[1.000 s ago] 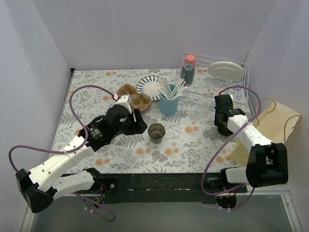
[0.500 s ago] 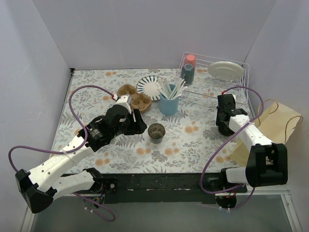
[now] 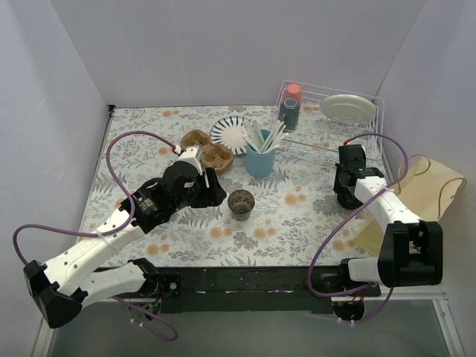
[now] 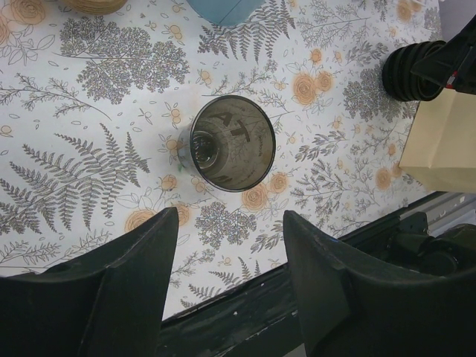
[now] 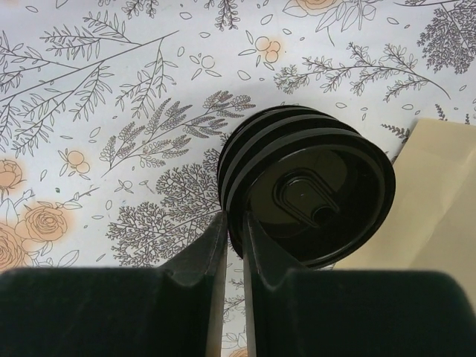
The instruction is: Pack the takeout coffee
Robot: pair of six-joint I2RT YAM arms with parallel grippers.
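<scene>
One coffee cup [image 4: 232,141] stands lidless in the middle of the desk [image 3: 149,126], below the spread left fingers [image 4: 134,282]. The right fingers [image 5: 197,275], drawn almost together, nip the rim of the stack of lids [image 5: 312,193] beside the paper bag [image 3: 428,186]. Nothing looks packed yet; lidding and bagging apparently remain.

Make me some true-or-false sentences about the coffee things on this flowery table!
1. The coffee cup has a lid on. False: its top is open, and the black lids sit stacked next to the paper bag.
2. The left gripper is open. True.
3. The blue cup holds white sticks. True.
4. The coffee cup sits in the cup carrier. False: it stands on the table, apart from the carrier.
</scene>
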